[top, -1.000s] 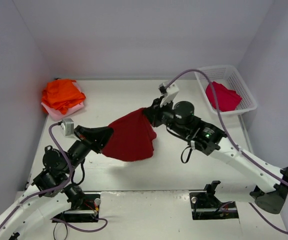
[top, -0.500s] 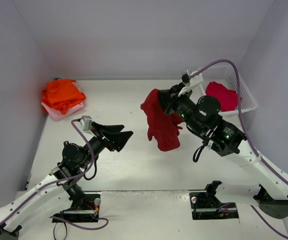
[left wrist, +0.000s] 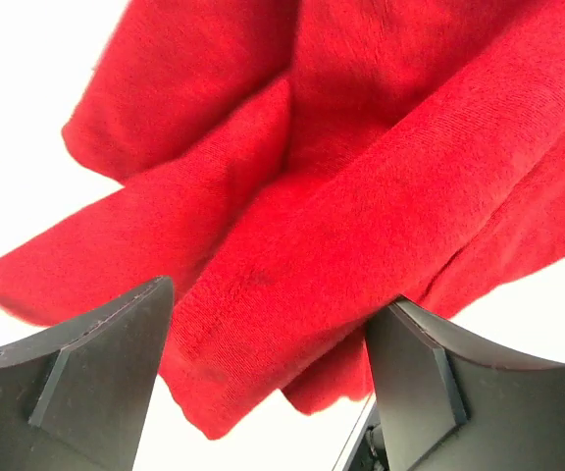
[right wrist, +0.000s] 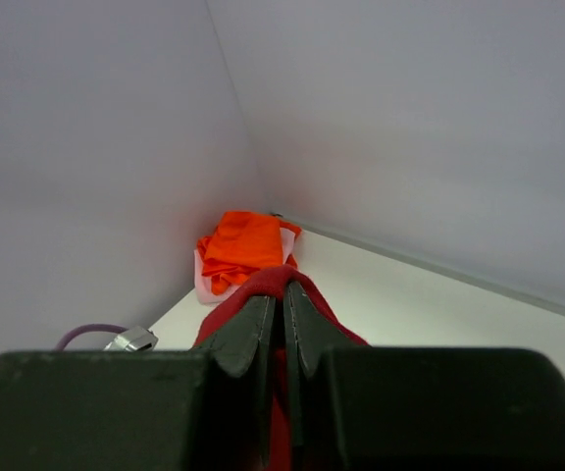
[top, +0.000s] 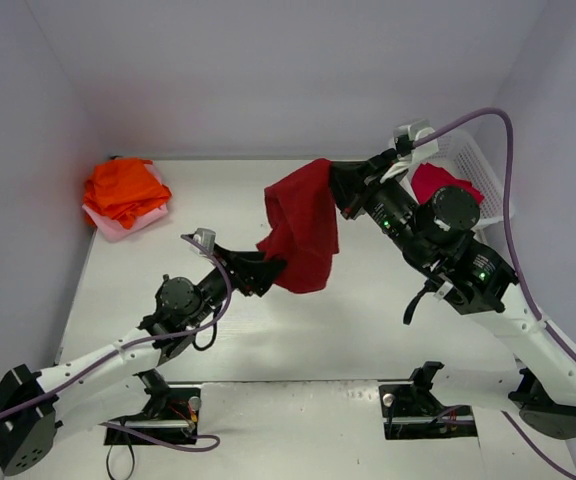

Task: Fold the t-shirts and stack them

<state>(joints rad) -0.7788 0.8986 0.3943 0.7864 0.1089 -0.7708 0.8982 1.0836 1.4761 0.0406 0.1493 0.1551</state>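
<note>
A dark red t-shirt (top: 301, 228) hangs in the air over the table's middle, pinched at its top by my right gripper (top: 336, 178), which is shut on it (right wrist: 284, 287). My left gripper (top: 273, 265) stands open at the shirt's lower edge, its two fingers (left wrist: 96, 353) on either side of the hanging cloth (left wrist: 361, 186) without closing on it. Orange t-shirts (top: 123, 189) lie piled on a pale pink one (top: 118, 226) at the far left corner, seen also in the right wrist view as an orange heap (right wrist: 243, 245). A crimson t-shirt (top: 446, 190) lies in the basket.
The white lattice basket (top: 490, 178) stands at the far right, against the wall. Purple cables loop from both arms. Walls close in the table on three sides.
My left gripper opened and moved down and across to the dark red shirt's lower edge. My right gripper lifted the shirt up and to the right.
</note>
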